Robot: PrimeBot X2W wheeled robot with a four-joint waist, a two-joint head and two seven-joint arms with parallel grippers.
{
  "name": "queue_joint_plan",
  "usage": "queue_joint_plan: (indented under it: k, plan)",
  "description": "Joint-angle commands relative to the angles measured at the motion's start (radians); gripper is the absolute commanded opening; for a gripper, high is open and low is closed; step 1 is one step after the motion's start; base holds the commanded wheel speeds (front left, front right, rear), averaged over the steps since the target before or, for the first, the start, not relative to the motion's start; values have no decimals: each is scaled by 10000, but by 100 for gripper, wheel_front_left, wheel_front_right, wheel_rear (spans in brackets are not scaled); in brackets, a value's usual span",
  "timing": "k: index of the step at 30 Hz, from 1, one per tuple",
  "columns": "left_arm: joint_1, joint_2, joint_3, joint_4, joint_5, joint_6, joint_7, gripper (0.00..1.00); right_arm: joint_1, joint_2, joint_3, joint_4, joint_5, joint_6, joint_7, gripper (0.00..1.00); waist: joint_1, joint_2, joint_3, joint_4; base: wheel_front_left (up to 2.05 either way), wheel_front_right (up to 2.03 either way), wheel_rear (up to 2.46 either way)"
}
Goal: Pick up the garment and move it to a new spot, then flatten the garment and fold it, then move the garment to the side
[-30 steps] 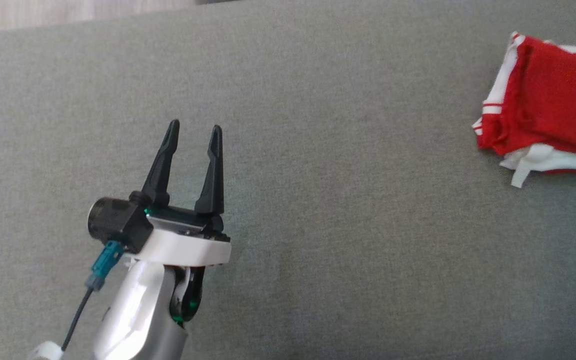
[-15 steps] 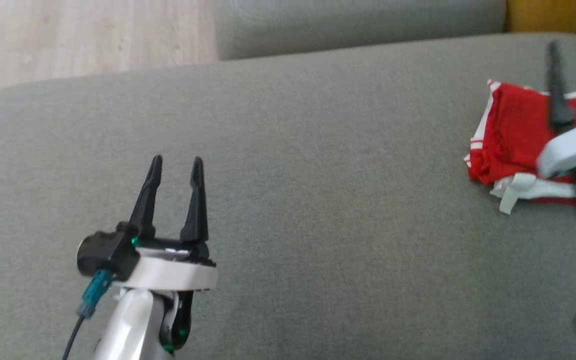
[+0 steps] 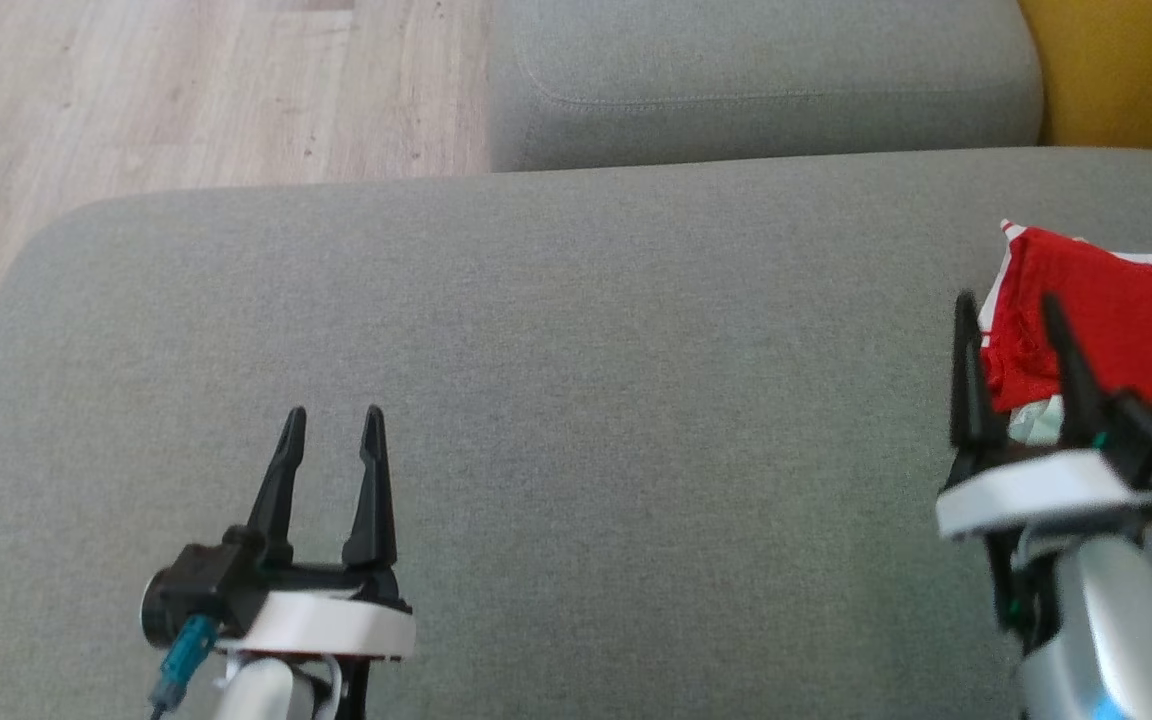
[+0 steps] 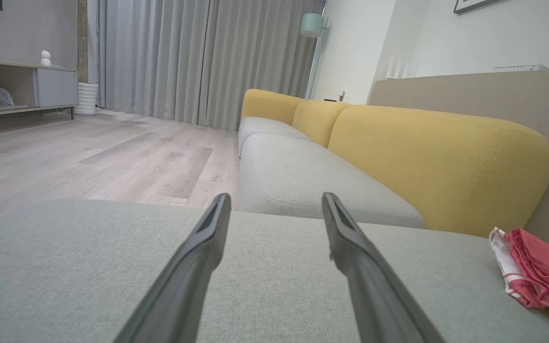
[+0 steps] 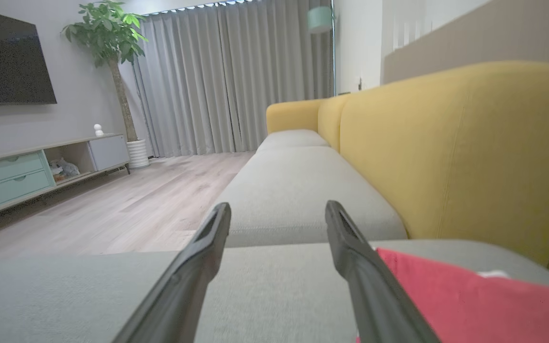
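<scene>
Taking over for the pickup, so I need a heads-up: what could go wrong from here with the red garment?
1. The red-and-white garment lies bunched in layers. The right gripper, jaws open at its edge, may pinch only the top layer and drag the rest.
2. It lies close to the yellow backrest, which a reaching arm might bump.
</scene>
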Motion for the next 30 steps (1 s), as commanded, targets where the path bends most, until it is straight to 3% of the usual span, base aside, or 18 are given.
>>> queue_joint_plan:
  k: [1, 11, 19, 30]
  plan:
    - [-165, 49, 418, -254, 148, -10, -49, 100, 58, 52, 461, -60, 510, 63, -232, 100, 1, -1, -60, 45, 0, 0, 0]
    - [203, 49, 603, -131, 185, -12, -49, 100, 1143, 57, 1156, 791, 930, 63, -594, 100, 1, -1, -153, 67, 0, 0, 0]
    - [151, 49, 599, 2, 209, 13, -49, 100, 1042, 57, 1068, 499, 626, 63, -610, 100, 1, -1, -106, -47, 0, 0, 0]
    - [55, 49, 673, 205, -719, -11, -49, 100, 1099, 58, 1140, 139, 634, 63, -612, 100, 1, -1, -69, -137, 0, 0, 0]
